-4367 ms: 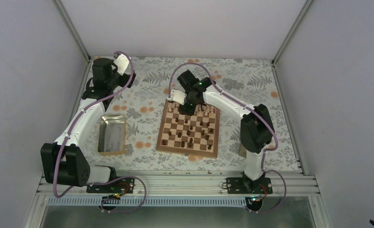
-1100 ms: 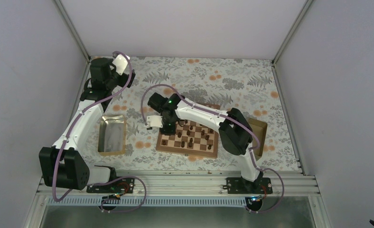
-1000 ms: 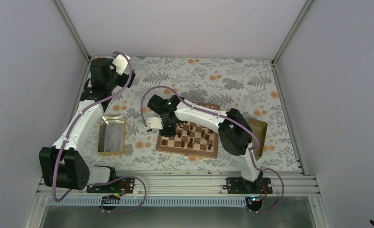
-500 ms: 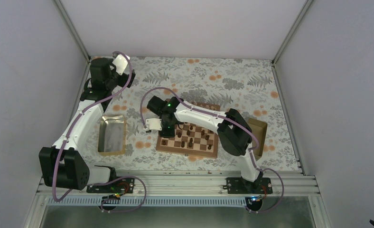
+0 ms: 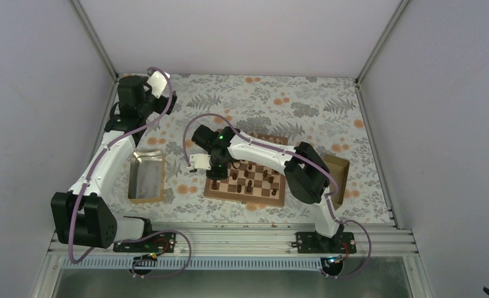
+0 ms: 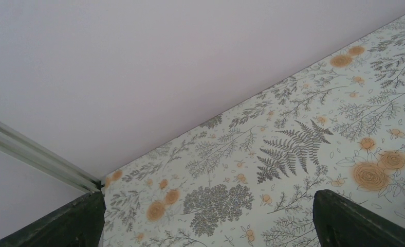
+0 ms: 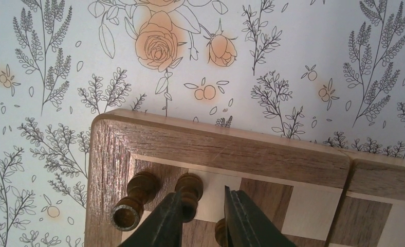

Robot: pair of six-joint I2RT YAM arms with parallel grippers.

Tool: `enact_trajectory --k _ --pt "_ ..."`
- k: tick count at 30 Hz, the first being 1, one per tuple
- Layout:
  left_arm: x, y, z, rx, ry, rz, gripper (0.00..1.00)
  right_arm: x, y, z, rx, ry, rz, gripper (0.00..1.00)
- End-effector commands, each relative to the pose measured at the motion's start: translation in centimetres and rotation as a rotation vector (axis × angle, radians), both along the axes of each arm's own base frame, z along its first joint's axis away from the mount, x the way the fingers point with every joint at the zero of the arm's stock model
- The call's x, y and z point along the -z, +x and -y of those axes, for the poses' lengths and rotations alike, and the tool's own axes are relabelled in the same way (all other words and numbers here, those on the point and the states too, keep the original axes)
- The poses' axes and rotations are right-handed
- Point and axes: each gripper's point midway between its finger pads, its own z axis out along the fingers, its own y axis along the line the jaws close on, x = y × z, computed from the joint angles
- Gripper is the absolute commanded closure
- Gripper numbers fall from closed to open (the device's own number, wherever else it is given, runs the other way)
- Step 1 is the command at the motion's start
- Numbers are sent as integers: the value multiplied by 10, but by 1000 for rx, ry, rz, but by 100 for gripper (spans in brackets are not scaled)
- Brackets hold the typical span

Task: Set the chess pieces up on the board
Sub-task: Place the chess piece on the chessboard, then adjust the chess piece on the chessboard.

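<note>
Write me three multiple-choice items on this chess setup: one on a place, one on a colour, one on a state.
1. The right gripper hangs over: A the tray; B a corner of the board; C bare cloth.
2. The chess pieces at that corner are: A dark brown; B pale beige; C red.
3. The left gripper has its jaws: A shut on a pawn; B wide apart, empty; C shut on the tray.
Key: B, the board's corner lies under it; A, both look dark brown; B, nothing shows between them.

One board [image 5: 245, 198], two trays [image 5: 147, 177] [image 5: 340, 167]
</note>
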Motion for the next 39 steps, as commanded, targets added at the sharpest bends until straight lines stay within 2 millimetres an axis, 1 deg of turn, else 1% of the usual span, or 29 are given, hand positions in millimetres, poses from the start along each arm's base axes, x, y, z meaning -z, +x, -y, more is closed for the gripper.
enact_trajectory --k 1,2,5,14,17,22,28,34,39 --pt "-9 -2 0 11 -6 34 0 -8 -2 -5 1 26 7 73" --pt "-8 -2 0 10 -5 33 0 -11 -2 -5 2 32 11 71" --pt "-8 -2 0 11 -6 31 0 -16 1 -1 13 33 22 70" --pt "-9 -2 -1 9 -6 36 0 -23 21 22 75 21 54 71" --pt "-10 -3 -1 7 -6 37 0 -23 24 27 85 18 51 71" --pt "-8 -2 -1 7 -5 34 0 -18 23 28 80 10 33 72" --pt "-8 -2 -2 6 -4 33 0 -1 17 31 66 -30 -9 71" --pt "-6 -1 -1 10 -3 30 0 4 13 32 59 -38 -32 71" --pt "-5 -1 -1 8 -4 29 0 14 12 34 58 -56 -42 70"
